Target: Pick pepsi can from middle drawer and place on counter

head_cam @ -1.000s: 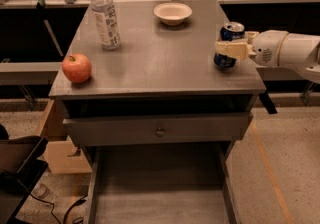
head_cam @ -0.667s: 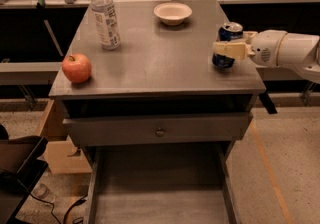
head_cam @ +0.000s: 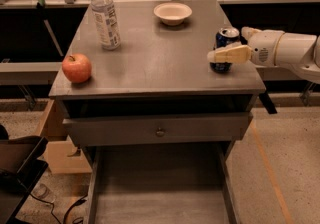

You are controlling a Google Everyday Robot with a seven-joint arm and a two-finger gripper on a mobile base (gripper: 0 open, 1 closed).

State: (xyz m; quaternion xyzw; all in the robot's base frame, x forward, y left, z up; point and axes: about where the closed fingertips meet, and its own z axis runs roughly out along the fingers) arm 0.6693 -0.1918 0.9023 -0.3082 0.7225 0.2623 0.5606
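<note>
At the right edge of the grey worktop (head_cam: 160,58), the white end effector (head_cam: 226,45) has released the dark-blue pepsi can (head_cam: 227,33) upright.

1. On the counter (head_cam: 160,58): water bottle (head_cam: 106,18) back left, bowl (head_cam: 172,13) back centre, apple (head_cam: 76,68) front left, pepsi can (head_cam: 228,35) near the right edge.
2. The gripper (head_cam: 225,50), in from the right, has let go of the pepsi can.
3. The middle drawer (head_cam: 160,193) stands open below, in front.
</note>
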